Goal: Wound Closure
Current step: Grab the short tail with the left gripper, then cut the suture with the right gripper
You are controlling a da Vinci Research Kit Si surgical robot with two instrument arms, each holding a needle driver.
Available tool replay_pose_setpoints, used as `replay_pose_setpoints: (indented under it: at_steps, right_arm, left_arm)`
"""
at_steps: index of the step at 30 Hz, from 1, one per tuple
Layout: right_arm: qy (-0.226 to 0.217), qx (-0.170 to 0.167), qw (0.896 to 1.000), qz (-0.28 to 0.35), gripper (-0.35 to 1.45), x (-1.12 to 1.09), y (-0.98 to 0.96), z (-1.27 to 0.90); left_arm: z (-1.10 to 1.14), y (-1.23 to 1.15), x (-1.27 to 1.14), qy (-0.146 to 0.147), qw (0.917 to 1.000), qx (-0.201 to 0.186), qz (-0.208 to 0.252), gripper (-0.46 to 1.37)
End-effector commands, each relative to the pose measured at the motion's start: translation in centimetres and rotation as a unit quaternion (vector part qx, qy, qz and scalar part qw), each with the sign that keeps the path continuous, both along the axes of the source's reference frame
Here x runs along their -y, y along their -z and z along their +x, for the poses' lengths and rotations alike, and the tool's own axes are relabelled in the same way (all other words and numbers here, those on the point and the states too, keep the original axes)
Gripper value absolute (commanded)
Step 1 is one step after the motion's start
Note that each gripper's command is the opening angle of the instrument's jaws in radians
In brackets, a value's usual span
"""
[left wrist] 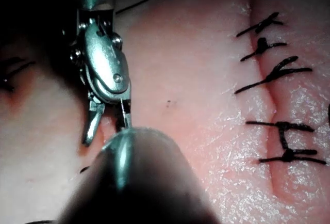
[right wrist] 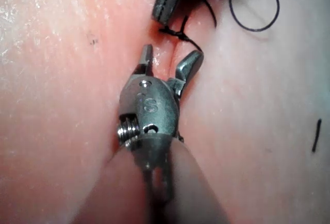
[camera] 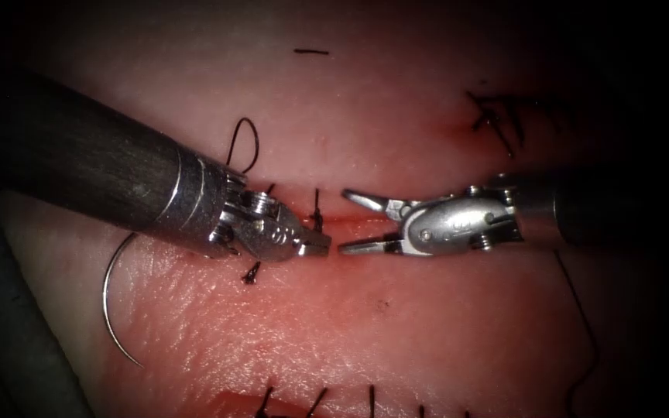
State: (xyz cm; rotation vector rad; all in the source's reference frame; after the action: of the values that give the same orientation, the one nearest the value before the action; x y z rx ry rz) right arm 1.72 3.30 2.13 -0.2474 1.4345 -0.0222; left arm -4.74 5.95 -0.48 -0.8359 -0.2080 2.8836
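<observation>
Both arms are dark matte shafts ending in polished steel collars and wrists. The left claw and right claw carry round pivot screws, stamped markings and slim serrated jaws.

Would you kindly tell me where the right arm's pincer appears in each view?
Endoscope: right pincer, open, empty, over the cut, tips facing the left pincer.
Left wrist: right pincer beyond the left arm's shaft.
Right wrist: astride the cut, near the knotted stitch.
Shared landmark: the left arm's tool facing it.
</observation>
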Motion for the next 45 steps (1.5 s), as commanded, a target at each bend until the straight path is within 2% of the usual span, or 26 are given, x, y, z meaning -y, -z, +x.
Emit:
replay_pose_setpoints:
  at_steps: [1, 8, 11, 18, 33, 45]
  right_arm:
    - [0.002, -0.017, 1.0, -0.008, 1.25, -0.01, 0.01, 0.03]
    - [0.027, -0.055, 0.998, -0.018, 1.24, 0.06, 0.08, 0.13]
    - [0.036, -0.076, 0.996, -0.019, 1.23, 0.07, 0.12, 0.18]
    - [0.013, -0.065, 0.998, -0.015, 1.24, 0.05, 0.18, 0.24]
    - [0.013, -0.068, 0.997, -0.015, 1.22, 0.02, 0.2, 0.46]
    - [0.012, -0.071, 0.997, -0.015, 1.22, 0.07, 0.26, 0.57]
  left_arm:
    - [0.0, 0.0, 0.0, -0.004, 1.0, 0.005, 0.002, -0.35]
    - [0.0, 0.0, 0.0, -0.014, 0.9995, 0.027, -0.004, -0.35]
    - [0.01, 0.01, 0.0, -0.028, 0.9988, 0.04, -0.008, -0.35]
    - [0.02, 0.01, 0.01, -0.049, 0.9972, 0.055, -0.015, -0.35]
    - [0.08, 0.04, 0.06, -0.052, 0.9969, 0.058, -0.014, -0.35]
    - [0.04, 0.08, 0.1, -0.058, 0.9965, 0.058, -0.02, -0.35]
